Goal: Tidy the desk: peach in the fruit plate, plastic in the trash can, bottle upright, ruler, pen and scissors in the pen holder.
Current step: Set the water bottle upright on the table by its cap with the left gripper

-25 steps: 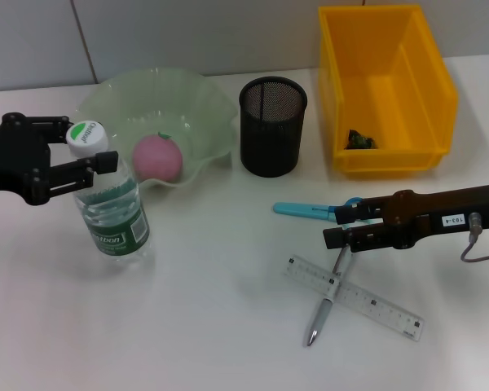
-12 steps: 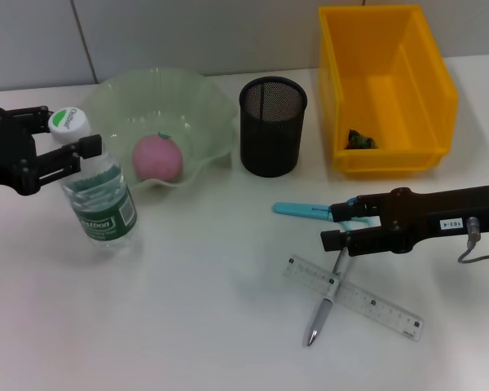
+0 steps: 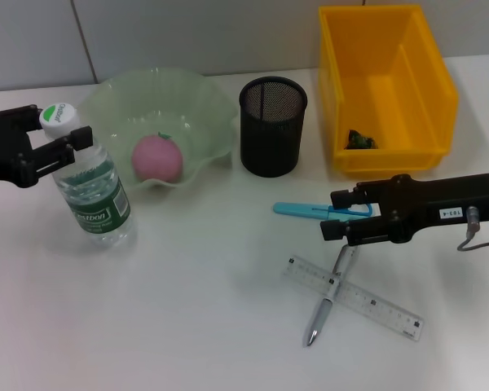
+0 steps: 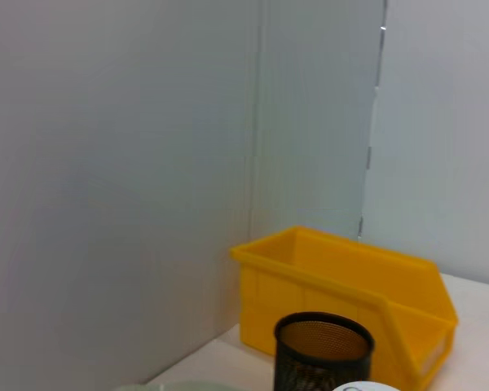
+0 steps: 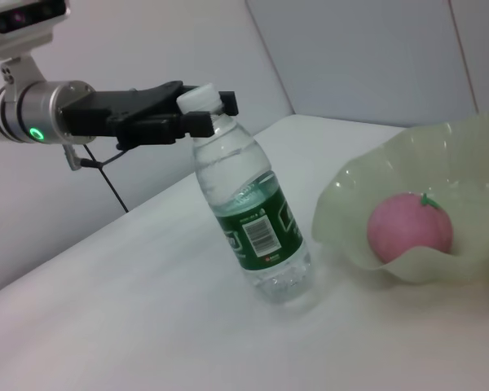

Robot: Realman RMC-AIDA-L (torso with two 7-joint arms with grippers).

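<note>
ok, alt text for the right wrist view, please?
The left gripper holds a clear water bottle by its cap, slightly tilted on a white table. Beside it, a pink peach sits in a pale green fruit plate.

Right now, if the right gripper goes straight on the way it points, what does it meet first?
Probably the bare table top: the right gripper points leftward and down toward the desk, right over the blue scissors' handles. Height above them is unclear.

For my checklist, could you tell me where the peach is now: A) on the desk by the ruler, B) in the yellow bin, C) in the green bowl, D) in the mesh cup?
C: the peach lies inside the green bowl, beside the bottle.
</note>
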